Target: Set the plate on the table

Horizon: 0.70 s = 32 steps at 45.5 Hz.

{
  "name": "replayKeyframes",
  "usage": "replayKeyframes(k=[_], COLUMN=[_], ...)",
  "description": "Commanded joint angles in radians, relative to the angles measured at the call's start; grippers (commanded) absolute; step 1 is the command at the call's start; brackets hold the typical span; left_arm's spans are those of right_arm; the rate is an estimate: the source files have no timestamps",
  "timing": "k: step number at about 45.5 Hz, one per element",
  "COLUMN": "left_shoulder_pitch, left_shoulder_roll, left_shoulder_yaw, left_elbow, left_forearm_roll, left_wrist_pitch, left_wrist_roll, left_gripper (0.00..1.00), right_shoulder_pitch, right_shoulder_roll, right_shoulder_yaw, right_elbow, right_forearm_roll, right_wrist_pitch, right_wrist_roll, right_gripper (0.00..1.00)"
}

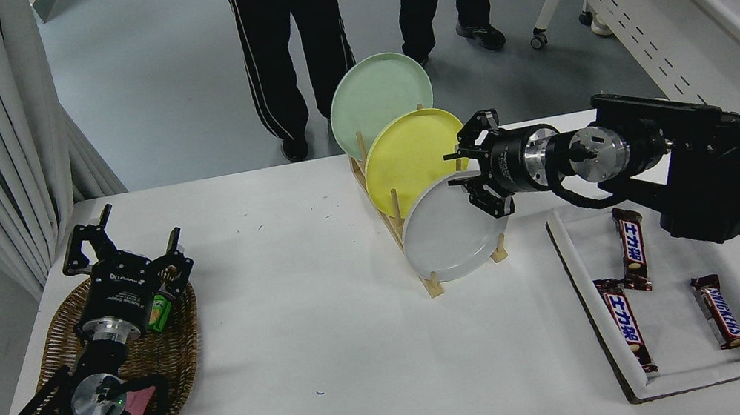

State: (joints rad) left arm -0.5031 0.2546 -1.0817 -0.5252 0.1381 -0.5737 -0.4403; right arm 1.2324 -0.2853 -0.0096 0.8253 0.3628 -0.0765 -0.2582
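Progress is early — the plate (447, 240) stands upright in the near slot of the wooden rack (427, 280), none of it lifted out. Right gripper (474, 179) has its jaws spread around the plate's upper right rim, not visibly clamped; left gripper (123, 256) sits parked over the basket (162, 355). Lifting and laying it on the white table (314, 322) remains — two people (287, 26) stand beyond the far edge.

Bright even overhead light, soft shadows, sharp focus, slight wide-angle edge distortion.
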Motion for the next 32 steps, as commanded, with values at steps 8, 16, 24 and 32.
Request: replayKeyframes(k=[8,16,24,32], left_shoulder_pitch=[0.0,0.0,0.0,0.0], left_shoulder_roll=[0.0,0.0,0.0,0.0], left_shoulder_yaw=[0.0,0.0,0.0,0.0], left_elbow=[-0.001,0.001,0.001,0.001], left_forearm_roll=[0.0,0.0,0.0,0.0], left_wrist_pitch=[0.0,0.0,0.0,0.0], left_wrist_roll=[0.0,0.0,0.0,0.0], left_gripper=[1.0,1.0,1.0,1.0], right_shoulder_pitch=[-0.001,-0.001,-0.002,-0.004], right_shoulder_roll=[-0.003,-0.003,-0.005,-0.006], right_shoulder_yaw=[0.0,0.0,-0.001,-0.001], right_elbow=[0.0,0.0,0.0,0.0], right_forearm_roll=[-0.001,-0.001,-0.001,-0.001], right_wrist_pitch=[0.0,0.0,0.0,0.0], right_wrist_roll=[-0.003,-0.003,-0.004,-0.004], right_gripper=[0.27,0.27,0.25,0.22])
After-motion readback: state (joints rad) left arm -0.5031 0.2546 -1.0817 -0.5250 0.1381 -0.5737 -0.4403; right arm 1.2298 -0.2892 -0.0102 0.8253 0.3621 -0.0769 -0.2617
